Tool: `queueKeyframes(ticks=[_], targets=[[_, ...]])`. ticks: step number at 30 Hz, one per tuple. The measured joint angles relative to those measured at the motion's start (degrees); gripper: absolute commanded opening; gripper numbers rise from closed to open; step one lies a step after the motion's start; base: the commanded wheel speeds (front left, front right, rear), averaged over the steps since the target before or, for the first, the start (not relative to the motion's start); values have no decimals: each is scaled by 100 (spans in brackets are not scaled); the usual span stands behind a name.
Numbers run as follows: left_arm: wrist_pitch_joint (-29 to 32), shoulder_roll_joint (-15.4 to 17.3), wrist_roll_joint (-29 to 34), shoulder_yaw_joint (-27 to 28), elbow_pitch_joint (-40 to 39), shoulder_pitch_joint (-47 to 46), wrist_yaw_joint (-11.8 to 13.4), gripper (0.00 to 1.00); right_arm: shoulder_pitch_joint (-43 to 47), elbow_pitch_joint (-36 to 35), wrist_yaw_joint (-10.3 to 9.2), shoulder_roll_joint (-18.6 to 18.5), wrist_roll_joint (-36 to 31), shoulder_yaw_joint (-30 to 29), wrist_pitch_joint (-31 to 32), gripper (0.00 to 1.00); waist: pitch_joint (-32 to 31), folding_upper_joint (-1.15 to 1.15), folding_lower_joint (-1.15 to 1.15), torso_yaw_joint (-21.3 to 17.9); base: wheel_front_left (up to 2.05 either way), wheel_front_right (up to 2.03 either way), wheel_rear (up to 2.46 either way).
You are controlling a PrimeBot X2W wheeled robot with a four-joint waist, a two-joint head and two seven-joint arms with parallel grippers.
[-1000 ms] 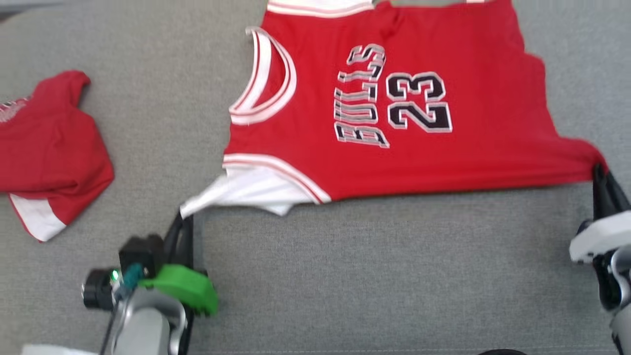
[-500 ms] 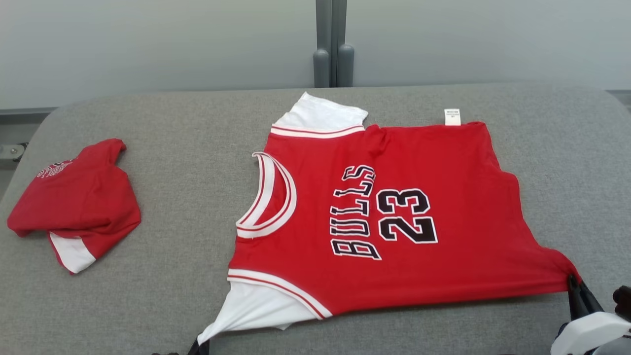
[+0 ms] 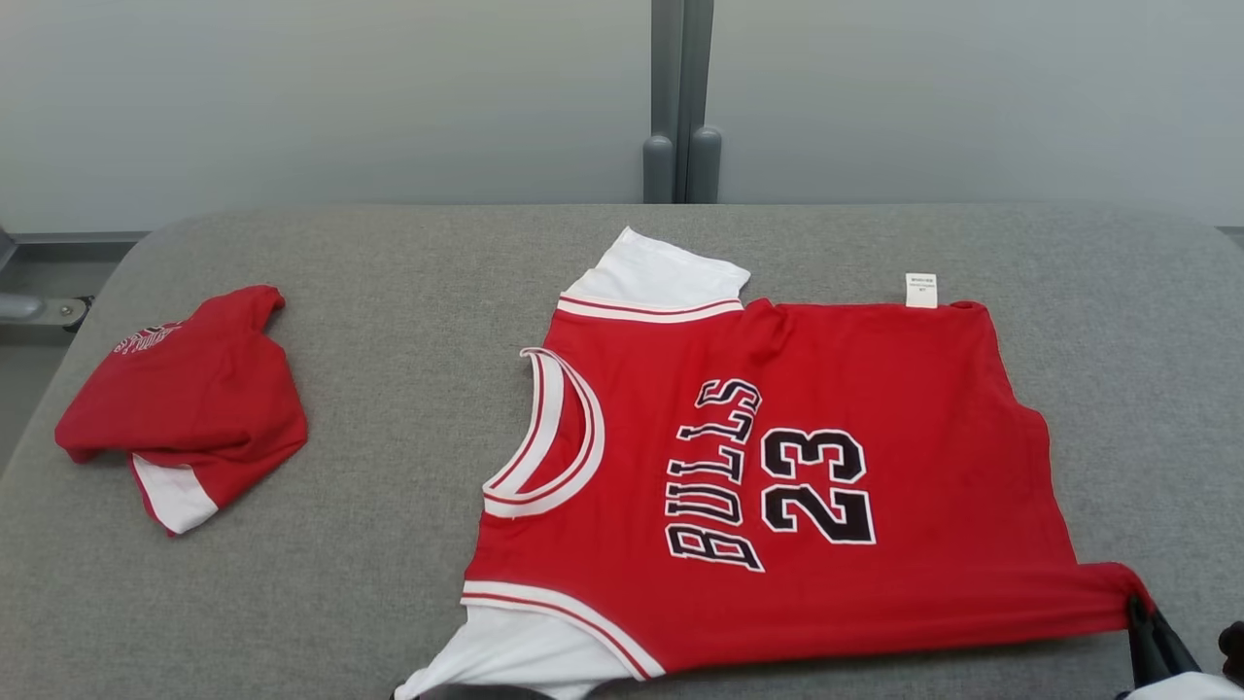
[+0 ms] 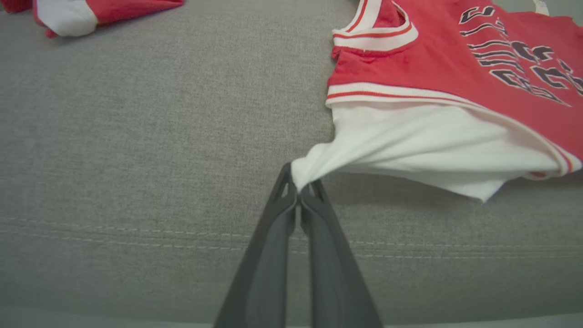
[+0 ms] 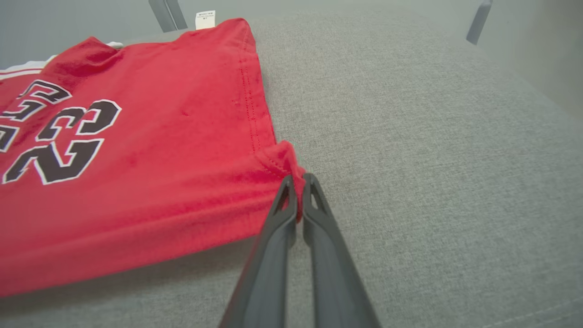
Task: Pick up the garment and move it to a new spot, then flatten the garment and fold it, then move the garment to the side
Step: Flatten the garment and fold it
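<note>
Low over cushion [image 4: 136, 136], left hand [image 4: 298, 193] pinches jersey [image 3: 875, 389] sleeve [image 4: 410, 146]; right hand [image 5: 298, 189] pinches hem [image 5: 278, 161].

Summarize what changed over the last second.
The head camera tilted up; the jersey also moved toward the front edge. Jersey stays spread beside the second red garment; left pincer still pinches its white sleeve, right pincer its red hem corner.
</note>
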Motion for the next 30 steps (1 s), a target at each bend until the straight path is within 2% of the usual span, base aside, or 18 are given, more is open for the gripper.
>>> queueKeyframes(ticks=[5, 10, 18, 30], targets=[[0, 11, 54, -103, -610, -218, -70, 0, -230, -260, -4, 19, 45, -70, 0, 0, 88, 0, 0, 19, 0, 0, 0], [0, 16, 114, -353, -947, -775, -167, 0, -654, -187, -5, -66, 92, 23, 0, 0, 248, 0, 0, 19, 0, 0, 0], [0, 14, 367, -510, -294, -1871, -200, 0, -1656, 411, -5, -216, -32, 276, 16, 0, 705, 0, 0, -27, 0, 0, 0], [0, 18, 355, -713, 459, -2921, 69, 0, -2680, 1085, -7, -310, -119, 587, 33, 0, 1436, 0, 0, -143, 0, 0, 0]])
